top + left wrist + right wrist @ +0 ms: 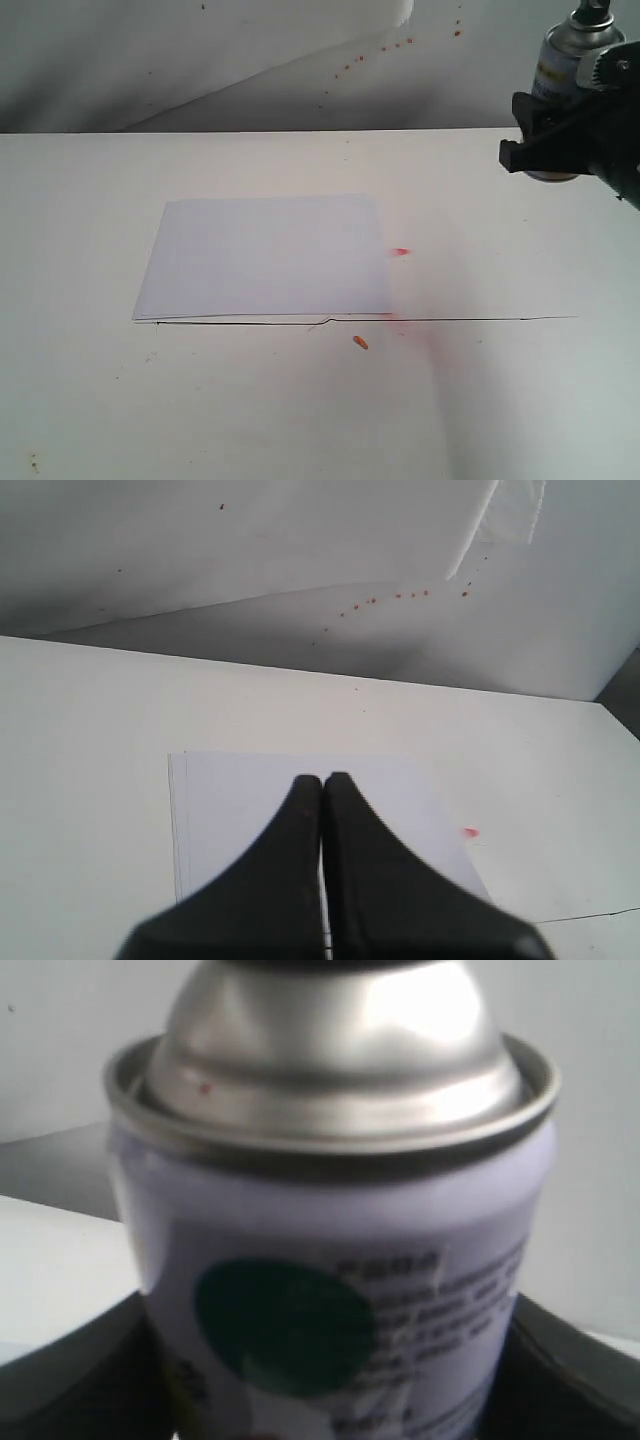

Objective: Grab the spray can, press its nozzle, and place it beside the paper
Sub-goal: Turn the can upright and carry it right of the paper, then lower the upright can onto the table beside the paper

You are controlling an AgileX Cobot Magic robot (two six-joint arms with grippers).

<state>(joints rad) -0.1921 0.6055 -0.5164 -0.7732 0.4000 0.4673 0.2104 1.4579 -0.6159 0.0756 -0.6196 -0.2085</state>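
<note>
Count taken outward from the paper.

- Paper: 1 sheet.
- Spray can: 1, above and beyond the paper's far right corner.
- Nozzle: 1, on top of the can.
- Grippers: 2. The right gripper is at the can. The left gripper has the paper showing beyond its tips.
- Marks on the tabletop: 2. A red spot lies just off the paper's right edge, and an orange fleck just past its near edge.
- Red specks on the backdrop behind the paper: several, too small for a firm count.
</note>
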